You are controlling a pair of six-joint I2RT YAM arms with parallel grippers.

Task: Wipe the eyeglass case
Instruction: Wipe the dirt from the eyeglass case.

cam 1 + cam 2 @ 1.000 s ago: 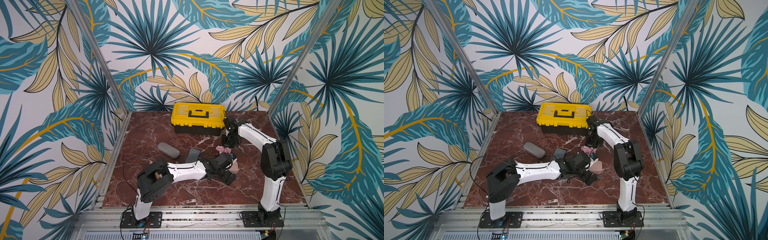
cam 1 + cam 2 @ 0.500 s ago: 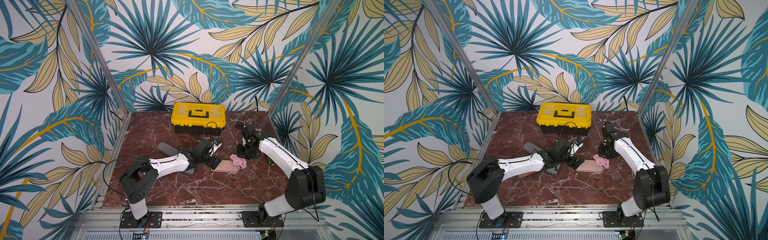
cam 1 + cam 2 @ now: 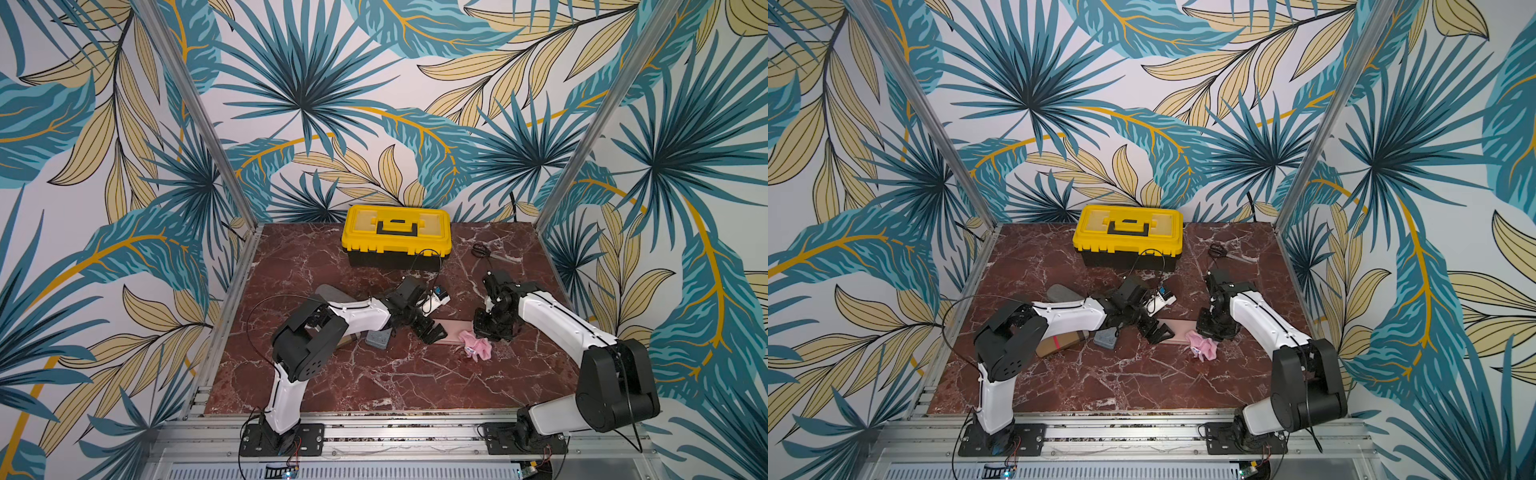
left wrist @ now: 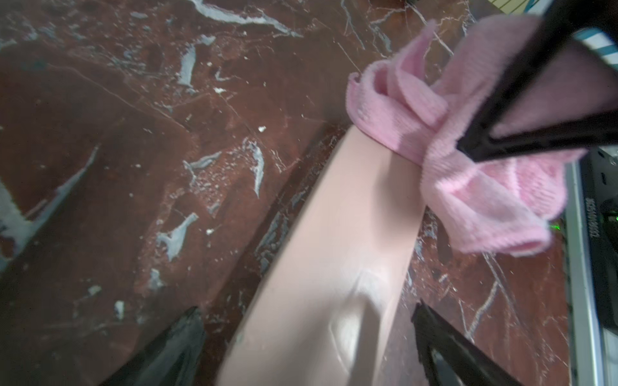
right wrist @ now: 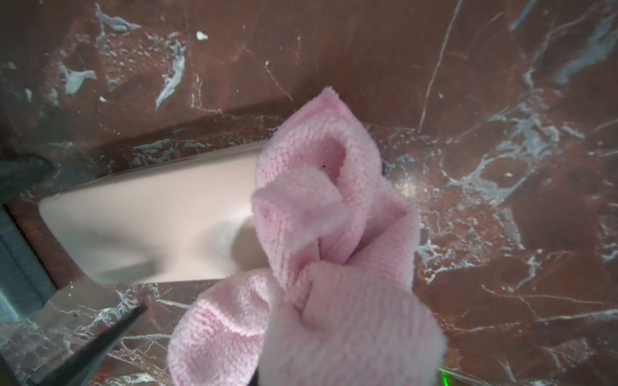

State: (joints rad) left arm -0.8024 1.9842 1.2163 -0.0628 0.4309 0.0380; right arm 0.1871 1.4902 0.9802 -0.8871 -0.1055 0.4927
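In both top views we see a dark red marble tabletop (image 3: 374, 382) with a flat, pale pink eyeglass case (image 3: 454, 329) lying near its middle, in front of a yellow plastic toolbox (image 3: 395, 232). The left gripper (image 3: 432, 332) hangs at one end of the case with its jaws spread wide. The right gripper (image 3: 488, 330) stands at the other end, pinched tight on a crumpled pink microfibre cloth (image 3: 478, 348) that rests against that end. From the left wrist view, the case (image 4: 334, 267) runs between the two spread fingertips (image 4: 174, 351), apparently so that they can close and steady it; neither visibly touches it. From the right wrist view, the cloth (image 5: 317, 267) bunches over one end of the case (image 5: 150, 227), placed, we judge, to begin rubbing along it.
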